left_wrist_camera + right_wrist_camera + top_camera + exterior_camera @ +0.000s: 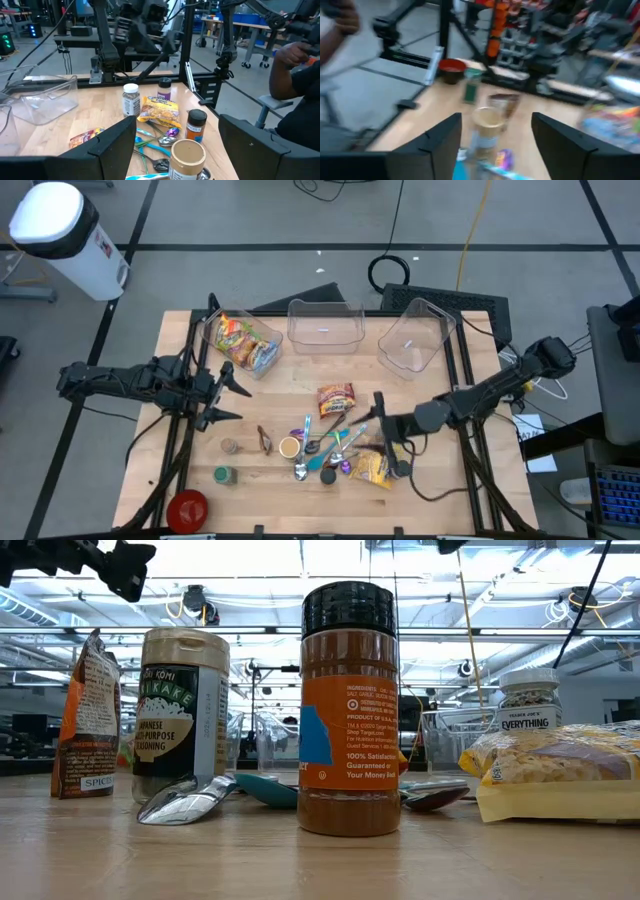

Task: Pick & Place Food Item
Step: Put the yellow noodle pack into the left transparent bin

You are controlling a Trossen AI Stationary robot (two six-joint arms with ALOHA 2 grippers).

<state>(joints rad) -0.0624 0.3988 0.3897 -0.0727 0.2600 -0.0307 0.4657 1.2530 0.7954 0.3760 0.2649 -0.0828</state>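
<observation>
Right claw (pixel 383 428) released, prongs spread with nothing between them, hanging over the middle of the worktop (pixel 440 485) just above the yellow snack bag (pixel 372 469) and beside the heap of spoons (pixel 325 450). Left claw (pixel 226 393) likewise released and empty, poised over the worktop's left side, short of the bin of snack packets (pixel 240 340).

From above: two clear bins (pixel 325 328) at the far edge, both upright, the right one turned at an angle; a red-brown packet (pixel 336 399) lying flat in the centre; a beige-lidded jar (pixel 289 447) beside the spoons; a green-lidded jar (pixel 224 474) and a red bowl (pixel 187 507) near the front left corner.

At worktop height, what the overhead misses: labels. Black-capped spice bottle (pixel 349 710) with an orange label standing upright in front; the beige-lidded jar (pixel 183 718) marked as a seasoning; a small jar reading EVERYTHING (pixel 528 702) behind the yellow bag (pixel 555 783); an upright pouch (pixel 90 718) at the left.

From the left wrist: a seated person (pixel 295 85) in dark clothing just off the worktop, unseen from above. From the right wrist: red bowl (pixel 451 68) and green-lidded jar (pixel 471 85) far off, much smeared.

Yellow bag: crinkled, glossy, lying flat, pale pieces showing through.
</observation>
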